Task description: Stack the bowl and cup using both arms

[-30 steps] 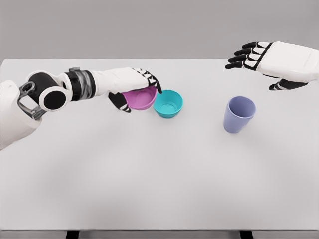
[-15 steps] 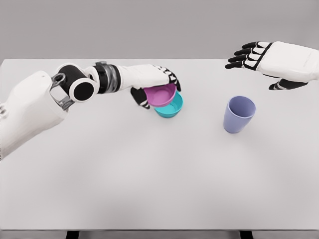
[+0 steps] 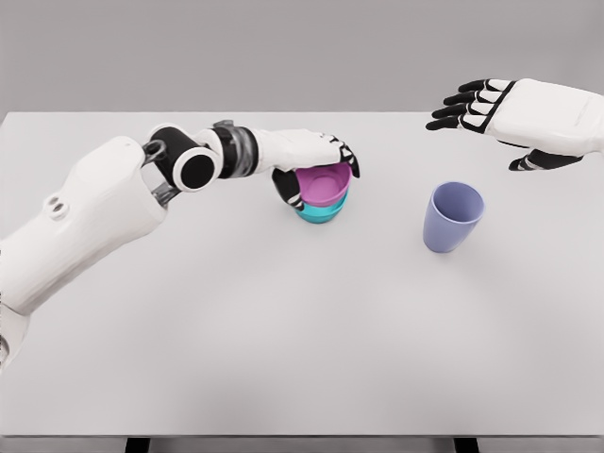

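The left hand (image 3: 316, 170) has its dark fingers curled over the rim of the pink bowl (image 3: 324, 185), thumb on the near side and the others over the far edge, so it grips that bowl from above. The pink bowl sits down inside the teal bowl (image 3: 321, 211), of which only a lower band shows beneath it, both standing toward the back of the white table (image 3: 283, 359), about midway across. The right hand (image 3: 491, 113) hangs in the air over the far right of the table, fingers spread and straight, holding nothing, well apart from the lavender cup (image 3: 452, 217), which stands upright and untouched below and to its left. The bowls look like thin, rigid plastic: probably light, stiff enough to take a pinch at the rim without flexing, and smooth enough that a loose hold could slip. The rim seems the sensible place to hold them, as the left hand does. The cup is tall and slightly tapered, likely just as light and easy to tip; a wrap around its side wall, about midway up, would seem steadier than a rim pinch. Counted: two bowls, one cup, two hands.
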### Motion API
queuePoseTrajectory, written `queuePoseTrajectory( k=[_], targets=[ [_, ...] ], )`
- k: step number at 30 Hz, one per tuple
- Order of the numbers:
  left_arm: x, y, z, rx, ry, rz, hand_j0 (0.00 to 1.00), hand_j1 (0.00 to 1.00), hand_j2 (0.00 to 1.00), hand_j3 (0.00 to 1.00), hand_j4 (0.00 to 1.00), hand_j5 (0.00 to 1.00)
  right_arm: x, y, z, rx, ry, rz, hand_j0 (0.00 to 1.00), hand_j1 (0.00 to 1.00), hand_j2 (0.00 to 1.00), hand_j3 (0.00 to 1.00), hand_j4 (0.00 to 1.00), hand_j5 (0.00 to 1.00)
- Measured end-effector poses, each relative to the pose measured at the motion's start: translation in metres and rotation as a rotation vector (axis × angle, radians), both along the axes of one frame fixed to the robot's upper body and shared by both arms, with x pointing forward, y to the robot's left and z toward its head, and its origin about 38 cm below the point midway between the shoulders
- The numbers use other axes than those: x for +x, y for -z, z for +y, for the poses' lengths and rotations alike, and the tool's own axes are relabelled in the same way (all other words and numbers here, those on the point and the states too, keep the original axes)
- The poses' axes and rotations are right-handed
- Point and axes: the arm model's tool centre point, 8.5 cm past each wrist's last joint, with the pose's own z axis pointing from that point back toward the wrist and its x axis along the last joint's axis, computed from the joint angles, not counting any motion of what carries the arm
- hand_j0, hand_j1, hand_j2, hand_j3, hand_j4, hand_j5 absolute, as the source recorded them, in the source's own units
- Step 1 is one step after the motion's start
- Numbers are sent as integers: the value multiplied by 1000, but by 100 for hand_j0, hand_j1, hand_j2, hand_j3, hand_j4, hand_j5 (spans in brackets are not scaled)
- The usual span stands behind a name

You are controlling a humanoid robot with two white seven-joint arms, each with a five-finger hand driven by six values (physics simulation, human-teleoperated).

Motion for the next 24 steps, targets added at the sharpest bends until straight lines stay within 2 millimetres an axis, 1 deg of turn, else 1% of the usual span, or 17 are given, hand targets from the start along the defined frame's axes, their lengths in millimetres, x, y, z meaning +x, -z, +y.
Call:
queuePoseTrajectory(
  k=[5,13,15,17,20,23,24],
  targets=[
    [4,5,-1,4,-13,12,68,68,68,68,68,68,0,0,0,0,0,0,100,100,100,100,100,100],
    [10,12,2,13,-30,28,69,69,69,69,69,69,0,1,-2,-4,4,3,100,100,100,100,100,100],
    [11,13,2,13,-32,31,69,69,69,69,69,69,-1,2,-4,-11,9,9,100,100,100,100,100,100],
    [11,14,2,14,-33,33,69,69,69,69,69,69,-3,10,-7,-16,14,30,100,100,100,100,100,100],
    [13,16,3,15,-38,37,70,70,70,70,70,70,-4,11,-9,-20,19,32,100,100,100,100,100,100],
    [13,17,3,16,-42,40,70,70,70,70,70,70,-6,16,-11,-26,24,47,100,100,100,100,100,100],
    [13,18,3,16,-42,41,70,70,70,70,70,70,-6,14,-11,-28,23,42,100,100,100,100,100,100]
  ],
)
